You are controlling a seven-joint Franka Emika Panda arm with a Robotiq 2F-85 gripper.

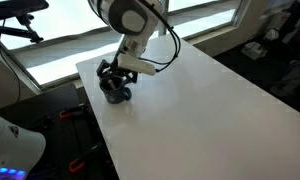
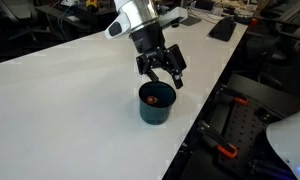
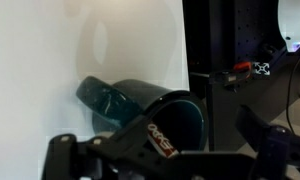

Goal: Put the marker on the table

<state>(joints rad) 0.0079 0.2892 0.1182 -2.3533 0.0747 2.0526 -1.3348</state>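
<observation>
Standing cup (image 2: 156, 110): is sitting upright on the table (image 2: 60, 100), near its edge.
Marker (image 2: 150, 98): part of its red-and-white labelled body is showing inside the cup.
Gripper (image 2: 162, 76): is hovering just over the cup, jaws spread wide, grasping nothing.

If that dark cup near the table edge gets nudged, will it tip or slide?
Probably slides: the cup looks about as wide as tall, upright on the smooth table. It looks thick-walled in the wrist view, so likely fairly heavy; a hard nudge might still carry it off the nearby edge.
</observation>
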